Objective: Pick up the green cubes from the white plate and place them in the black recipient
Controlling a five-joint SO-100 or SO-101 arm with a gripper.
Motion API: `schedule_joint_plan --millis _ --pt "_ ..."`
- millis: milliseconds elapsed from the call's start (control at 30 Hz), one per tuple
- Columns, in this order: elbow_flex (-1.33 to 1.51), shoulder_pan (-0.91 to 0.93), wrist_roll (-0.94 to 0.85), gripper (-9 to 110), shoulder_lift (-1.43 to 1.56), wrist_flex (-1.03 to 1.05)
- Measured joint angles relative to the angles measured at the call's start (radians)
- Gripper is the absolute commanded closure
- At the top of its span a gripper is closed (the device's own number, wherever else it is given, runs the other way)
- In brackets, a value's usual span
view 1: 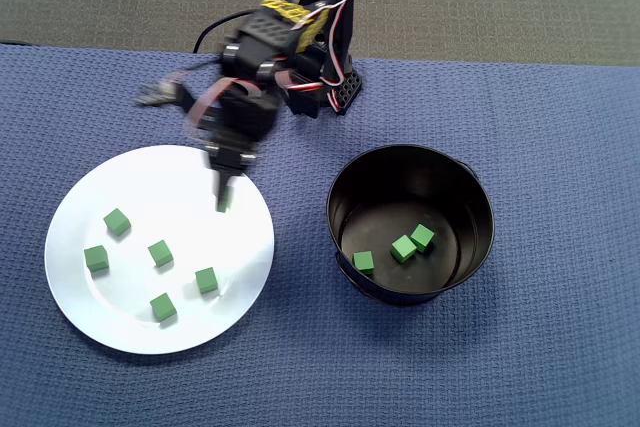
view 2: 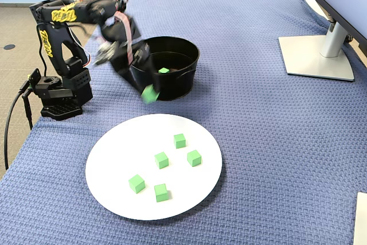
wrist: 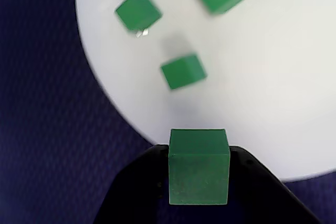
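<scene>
Black plastic arm (view 2: 60, 38) w/ yellow lettering on its links, yellow-black striped tape near base, red/white wires + ribbon cable; black pincer (view 1: 222, 202)

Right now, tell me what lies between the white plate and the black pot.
Only bare blue cloth lies between the white plate and the black pot in the overhead view; nothing stands in that gap.
</scene>
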Motion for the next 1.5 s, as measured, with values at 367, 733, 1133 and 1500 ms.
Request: schedule_joint_plan --millis 367,733,1133,1500 --pt "0.049 -0.532 0.232 102 0.107 0.014" --pt "0.166 -0.764 0.250 71 0.109 -0.026" --pt "0.080 -0.643 0.210 73 0.120 0.043" --pt "-0.150 -0.123 0.098 75 -0.008 0.169"
